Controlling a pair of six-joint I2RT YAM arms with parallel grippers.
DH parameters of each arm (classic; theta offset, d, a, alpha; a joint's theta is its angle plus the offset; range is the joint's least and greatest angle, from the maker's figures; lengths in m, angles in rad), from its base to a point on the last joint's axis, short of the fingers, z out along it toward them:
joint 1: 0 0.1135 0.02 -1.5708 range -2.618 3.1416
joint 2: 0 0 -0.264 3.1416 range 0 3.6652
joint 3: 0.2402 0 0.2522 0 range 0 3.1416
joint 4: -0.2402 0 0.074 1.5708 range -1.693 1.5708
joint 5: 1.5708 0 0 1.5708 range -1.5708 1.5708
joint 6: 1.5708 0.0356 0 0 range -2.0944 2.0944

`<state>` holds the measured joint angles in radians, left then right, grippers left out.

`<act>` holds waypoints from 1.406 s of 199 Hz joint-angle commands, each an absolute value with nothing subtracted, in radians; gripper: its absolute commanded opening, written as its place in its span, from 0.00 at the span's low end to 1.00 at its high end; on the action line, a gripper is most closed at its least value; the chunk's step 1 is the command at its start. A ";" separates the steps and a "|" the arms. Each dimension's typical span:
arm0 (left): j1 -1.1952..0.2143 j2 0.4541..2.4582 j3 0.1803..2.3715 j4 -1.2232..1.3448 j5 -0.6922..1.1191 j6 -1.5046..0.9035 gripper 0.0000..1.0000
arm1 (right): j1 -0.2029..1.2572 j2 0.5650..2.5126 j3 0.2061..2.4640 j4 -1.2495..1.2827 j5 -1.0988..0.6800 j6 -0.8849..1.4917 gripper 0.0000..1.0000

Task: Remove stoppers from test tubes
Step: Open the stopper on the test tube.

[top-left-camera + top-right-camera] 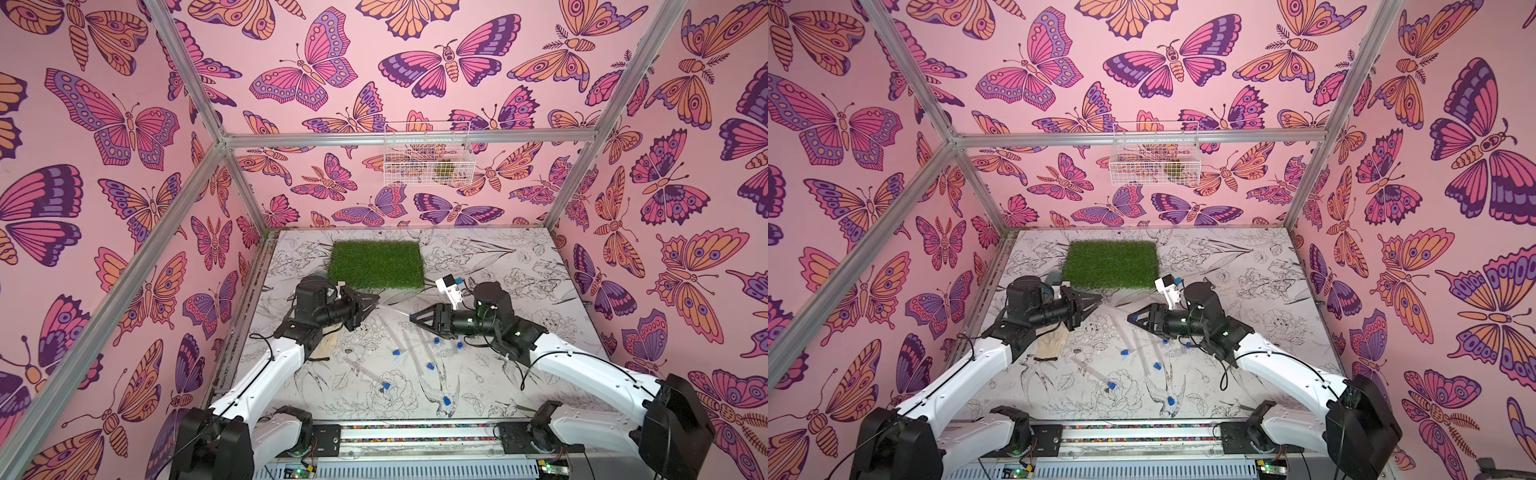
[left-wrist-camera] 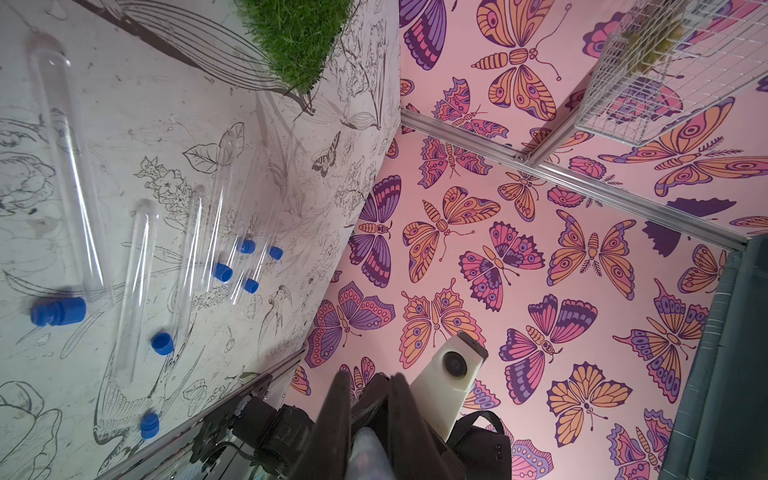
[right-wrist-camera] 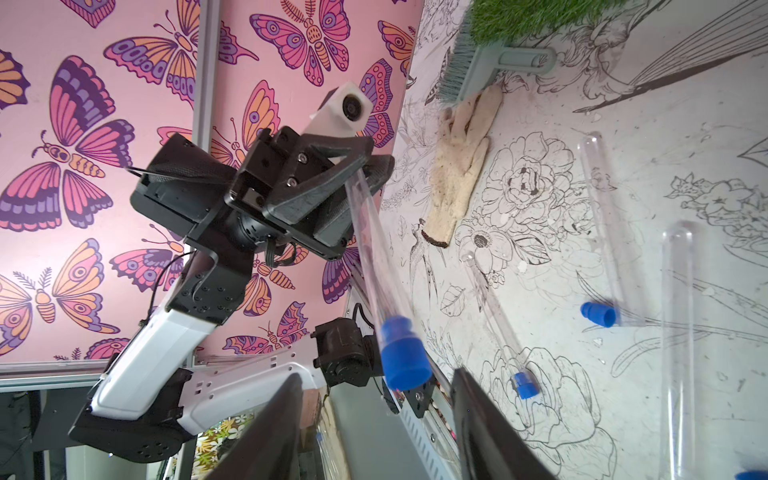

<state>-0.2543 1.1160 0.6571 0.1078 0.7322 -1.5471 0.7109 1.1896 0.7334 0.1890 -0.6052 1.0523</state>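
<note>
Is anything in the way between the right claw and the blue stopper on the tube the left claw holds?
Nothing visible is. The right claw is open, and the blue stopper sits right at the gap between its tips. The left claw grips the other end of the tube.

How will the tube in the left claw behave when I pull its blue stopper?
Probably stiff: the test tube juts straight from the left claw without sagging. Its smooth clear wall looks slippery, so it may slide in the grip. Held only at the end opposite its stopper, it could lever sideways.
</note>
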 commanded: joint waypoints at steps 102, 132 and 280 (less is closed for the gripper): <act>-0.250 1.139 0.646 0.208 0.759 -1.594 0.02 | 0.708 1.200 0.750 0.250 -0.594 1.072 0.38; -0.249 1.137 0.638 0.209 0.759 -1.594 0.02 | 0.707 1.193 0.752 0.245 -0.582 1.071 0.42; -0.249 1.132 0.622 0.210 0.759 -1.592 0.02 | 0.707 1.206 0.751 0.284 -0.591 1.099 0.32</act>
<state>-0.2543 1.1324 0.6304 0.1951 0.7441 -1.6043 0.7109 1.2118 0.7338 0.2481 -0.5858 1.1007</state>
